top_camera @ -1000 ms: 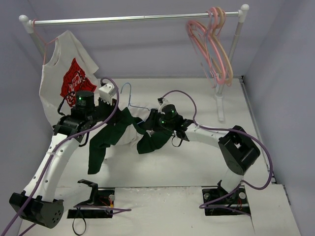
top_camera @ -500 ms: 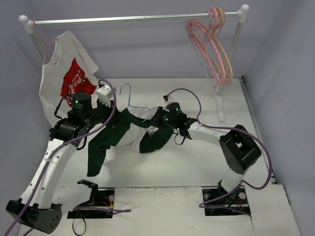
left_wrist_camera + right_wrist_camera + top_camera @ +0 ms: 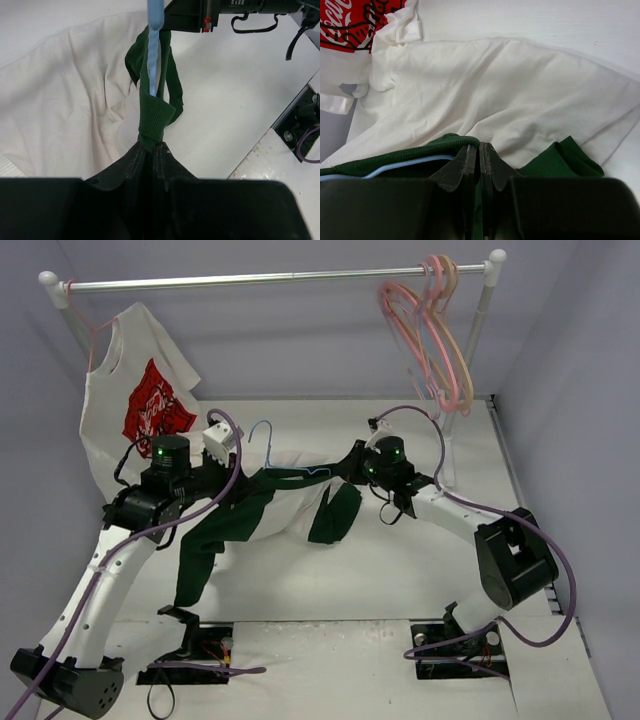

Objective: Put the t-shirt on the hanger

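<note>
The t-shirt, white with dark green sleeves, hangs stretched between my two grippers above the table. The light-blue hanger has its hook sticking up behind the shirt, and its wire runs inside the green collar. My left gripper is shut on the collar's left end; the hanger wire runs away from it. My right gripper is shut on the collar's right end, with the hanger wire just left of its fingers. The chest print is hidden.
A clothes rail spans the back. A white shirt with a red graphic hangs at its left end, close behind my left arm. Pink and peach hangers hang at its right end, by the rack post.
My right gripper has moved right and toward the back with the collar, pulling the shirt out wider and flatter. My left gripper has held its place.
</note>
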Available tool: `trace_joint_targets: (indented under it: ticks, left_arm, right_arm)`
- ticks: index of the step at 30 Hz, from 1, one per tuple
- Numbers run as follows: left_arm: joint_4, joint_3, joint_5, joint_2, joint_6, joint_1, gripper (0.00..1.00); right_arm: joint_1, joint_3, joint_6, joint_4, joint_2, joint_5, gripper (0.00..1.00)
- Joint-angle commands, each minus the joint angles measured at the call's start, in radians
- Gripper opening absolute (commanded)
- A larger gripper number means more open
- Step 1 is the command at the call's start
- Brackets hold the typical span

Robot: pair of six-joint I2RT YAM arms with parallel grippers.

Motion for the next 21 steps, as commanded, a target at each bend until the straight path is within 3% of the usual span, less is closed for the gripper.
trace_joint_targets:
  ticks: [1, 10, 17, 21]
  left_arm:
    - [0.019, 0.037, -0.001, -0.008, 0.040, -0.006, 0.00]
    - [0.077, 0.159, -0.044, 0.064, 0.028, -0.010, 0.00]
    - [0.224, 0.369, -0.019, 0.183, -0.028, -0.029, 0.00]
    - [0.290, 0.472, 0.069, 0.222, -0.074, -0.033, 0.00]
  right_arm:
    - [-0.026, 0.042, -0.102, -0.022, -0.062, 0.084, 0.00]
    - [-0.009, 0.206, -0.283, -0.175, -0.154, 0.058, 0.00]
    - [0.083, 0.559, -0.493, -0.354, -0.137, 0.044, 0.00]
    - [0.125, 0.693, -0.574, -0.417, -0.131, 0.060, 0.00]
